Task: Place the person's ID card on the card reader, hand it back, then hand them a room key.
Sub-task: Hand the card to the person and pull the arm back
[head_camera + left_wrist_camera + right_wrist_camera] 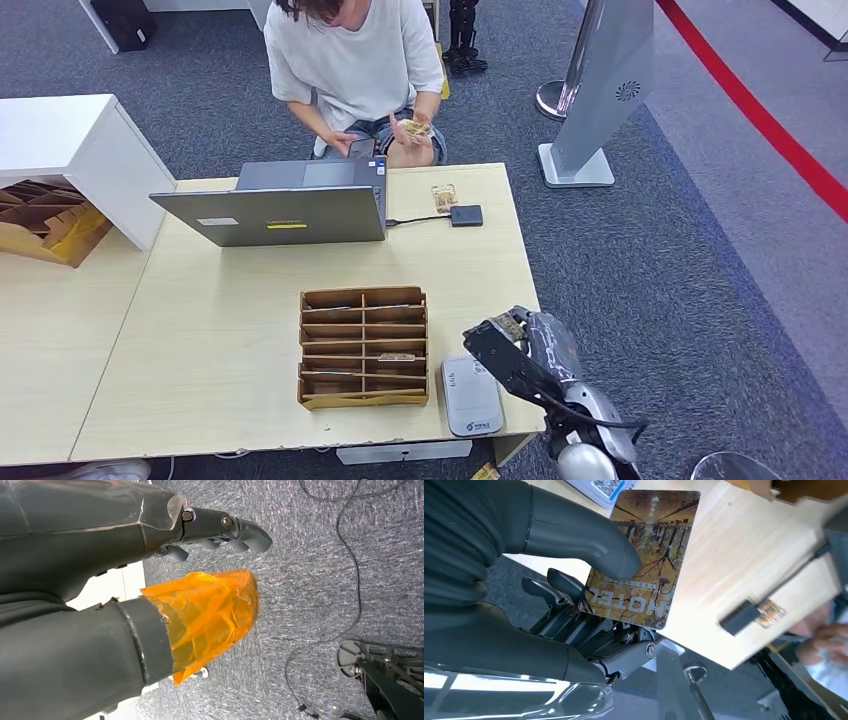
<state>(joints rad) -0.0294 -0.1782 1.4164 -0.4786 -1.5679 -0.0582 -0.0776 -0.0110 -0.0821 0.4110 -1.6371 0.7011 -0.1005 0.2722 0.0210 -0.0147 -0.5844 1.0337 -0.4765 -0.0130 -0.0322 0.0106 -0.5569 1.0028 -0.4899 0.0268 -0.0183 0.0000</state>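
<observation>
R robot hand (589, 595) has the room key (640, 560) pinched, thumb pad flat on the printed face, darker fingers behind it. Card reads "MOTEL", tree artwork. In head view the same robot hand (515, 345) sits at the counter's (200, 330) near right corner, just beside the white card reader (470, 396), well apart from the person (355, 70) at the far edge.

Handling, my read: thin rigid plastic card, v. light, glossy so slippery. Grip is on one end only, so most of the card sticks out free. Good for handover since the person gets plenty of bare card to take, but a pinch that small can let it pivot or slide if bumped. Keep pressure on the faces, not the edges. Won't break if dropped, but picking a flat card off the counter would be a pain.

L robot hand (220, 530) is over the carpet, fingers open w/ nothing in them; orange film wrap (210, 612) on the thumb.

Person is holding a phone in one hand and smth card-like in the other, too small to ID. Another patterned card (444, 197) lies by the small black box (466, 215) cabled to the laptop (285, 205). Wooden slotted tray (364, 347) mid-counter, a card visible in one slot.

Looks like final step: key handover, reach across under way.
</observation>
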